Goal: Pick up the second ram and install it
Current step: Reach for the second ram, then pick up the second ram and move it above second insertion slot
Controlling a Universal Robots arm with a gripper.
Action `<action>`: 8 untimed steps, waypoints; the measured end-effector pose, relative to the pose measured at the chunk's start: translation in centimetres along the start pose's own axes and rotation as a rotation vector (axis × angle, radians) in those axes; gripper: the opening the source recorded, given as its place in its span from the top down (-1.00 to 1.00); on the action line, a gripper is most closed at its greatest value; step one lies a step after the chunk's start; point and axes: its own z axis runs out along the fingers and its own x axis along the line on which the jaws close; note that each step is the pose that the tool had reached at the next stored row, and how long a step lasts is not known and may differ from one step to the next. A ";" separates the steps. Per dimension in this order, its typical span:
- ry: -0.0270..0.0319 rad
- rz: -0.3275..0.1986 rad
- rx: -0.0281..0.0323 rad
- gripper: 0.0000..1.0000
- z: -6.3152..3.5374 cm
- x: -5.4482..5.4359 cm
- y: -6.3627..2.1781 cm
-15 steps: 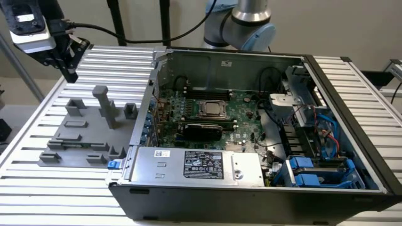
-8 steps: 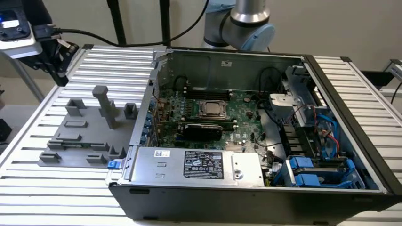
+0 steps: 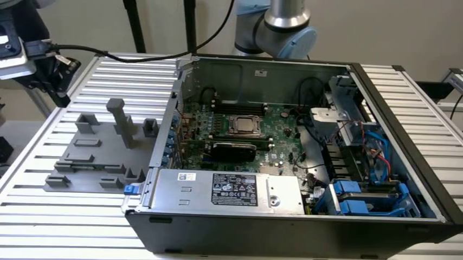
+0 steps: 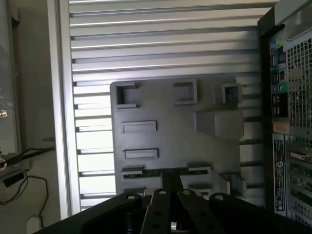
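A robot's hand, fingers pressed together and gripping nothing, hangs over the grey holder tray on the slatted table, beside the open computer case. The second ram, a thin green stick, sits in a tray slot just ahead of the fingertips. Coming down with fingers together would likely jab the stick or knock it askew.

My fingers hide the middle of the second ram. I see of it only a thin green edge, and I am not touching it. The black links behind my fingers are cut by the picture's edge. In the exterior view the arm is cut at the top, and the power supply label is too small to read.
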 end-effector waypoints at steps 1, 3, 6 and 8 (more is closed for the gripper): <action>0.0002 0.000 0.0000 0.79 0.11 0.0 -0.13; -0.0001 0.000 -0.0001 0.79 0.20 0.1 -0.22; 0.0000 0.000 -0.0001 0.79 0.20 0.1 -0.23; 0.0000 0.000 0.0000 0.79 0.19 0.1 -0.23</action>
